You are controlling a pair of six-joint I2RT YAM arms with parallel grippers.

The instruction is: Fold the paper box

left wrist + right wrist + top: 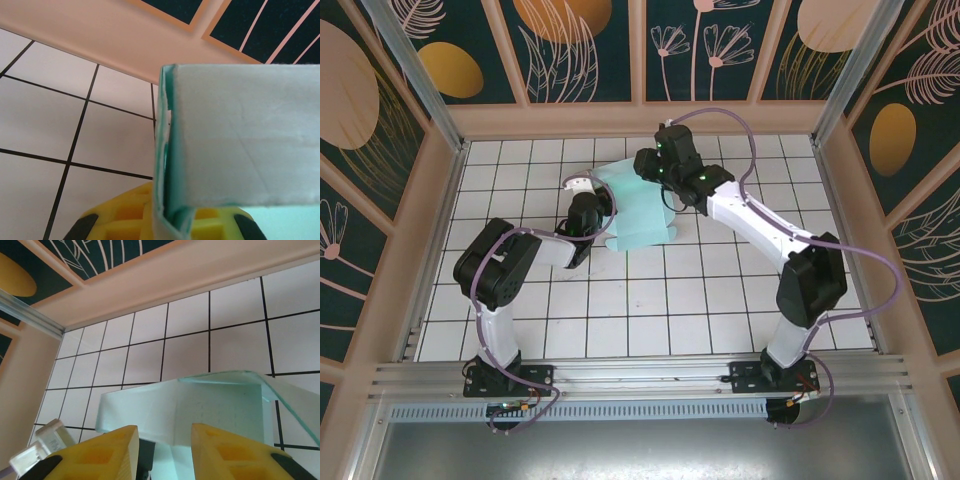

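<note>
Clearly the paper box (642, 210), far-centre on the desk (620, 320), looks light, floppy card: left end effector (167, 222) pinches its edge; right end effector (162, 452) stands spread by a panel. Hold near creases.

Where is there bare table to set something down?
Bare tiles lie near, between the left arm and right arm, and in the far left corner. Crowded: far centre, where both arms meet at the paper box.
</note>
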